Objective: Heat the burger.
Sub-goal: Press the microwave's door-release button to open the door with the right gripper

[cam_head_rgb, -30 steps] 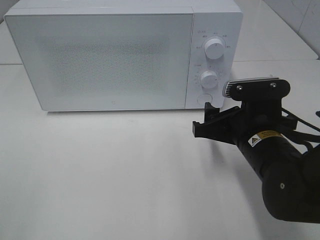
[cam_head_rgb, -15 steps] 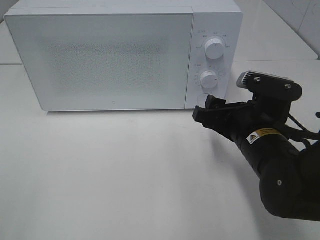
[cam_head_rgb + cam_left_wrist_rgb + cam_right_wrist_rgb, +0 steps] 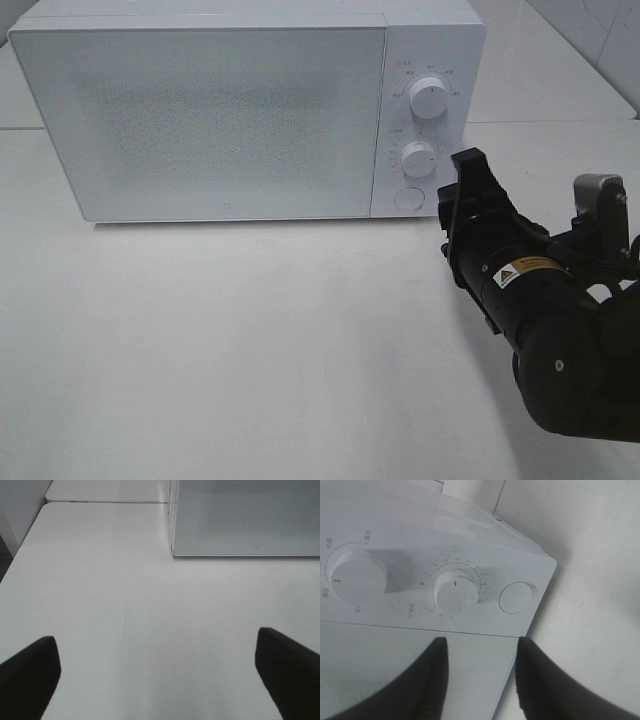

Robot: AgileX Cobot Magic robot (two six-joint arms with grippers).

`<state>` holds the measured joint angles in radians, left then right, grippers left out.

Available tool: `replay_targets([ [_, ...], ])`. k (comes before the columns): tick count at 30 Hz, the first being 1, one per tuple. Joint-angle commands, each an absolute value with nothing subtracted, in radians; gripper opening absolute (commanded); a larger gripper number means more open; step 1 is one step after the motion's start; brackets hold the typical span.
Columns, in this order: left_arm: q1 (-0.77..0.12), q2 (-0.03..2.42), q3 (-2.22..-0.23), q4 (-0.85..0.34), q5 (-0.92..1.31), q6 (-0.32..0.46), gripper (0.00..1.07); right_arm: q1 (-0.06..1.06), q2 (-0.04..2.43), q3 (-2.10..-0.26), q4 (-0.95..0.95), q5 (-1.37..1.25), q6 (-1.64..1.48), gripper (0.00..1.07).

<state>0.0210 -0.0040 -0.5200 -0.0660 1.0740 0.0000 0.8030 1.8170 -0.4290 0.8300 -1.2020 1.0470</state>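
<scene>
The burger is out of view in every frame. A white microwave [image 3: 220, 120] stands at the back of the table with its door shut. My right gripper [image 3: 455, 185] is rolled onto its side just in front of the control panel, beside the lower knob [image 3: 418, 158] and the round button [image 3: 407, 198]. In the right wrist view its dark fingers [image 3: 432, 680] stand apart with nothing between them, facing the lower knob [image 3: 454, 591] and the button [image 3: 515, 597]. My left gripper [image 3: 160, 680] hangs open over bare table, near the microwave's front corner [image 3: 175, 552].
The upper knob [image 3: 429, 97] sits above the lower one on the panel. The white tabletop [image 3: 250, 340] stretches in front of the microwave. A second table surface [image 3: 560, 70] and a tiled wall lie behind on the right.
My right gripper has rolled about a quarter turn, swinging its wrist camera from the top to the right side. It turned nearly in place and its jaws narrowed. The left gripper stayed put.
</scene>
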Motion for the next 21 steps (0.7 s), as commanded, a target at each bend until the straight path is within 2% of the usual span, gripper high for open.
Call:
replay_targets([
  [1,0.022,-0.022,-0.517,-0.072,1.066,0.0,0.98,0.806,1.817,-0.437,0.816,-1.185,1.275,0.26],
  [2,0.022,-0.022,-0.517,-0.072,1.066,0.0,0.98,0.806,1.817,-0.437,0.816,-1.185,1.275,0.26],
  [4,0.022,-0.022,-0.517,-0.072,1.066,0.0,0.98,0.806,1.817,-0.437,0.816,-1.138,1.327,0.15],
  [5,0.022,-0.022,-0.517,-0.072,1.066,0.0,0.98,0.806,1.817,-0.437,0.816,-1.138,1.327,0.15],
  [6,0.022,-0.022,-0.517,-0.072,1.066,0.0,0.98,0.806,1.817,-0.437,0.816,-1.103,1.333,0.08],
  [9,0.022,-0.022,-0.517,-0.072,1.066,0.0,0.98,0.806,1.817,-0.437,0.817,-1.094,1.333,0.01],
  [21,0.022,-0.022,-0.517,-0.072,1.066,0.0,0.98,0.757,1.886,-0.494,0.771,-1.072,1.334,0.0],
])
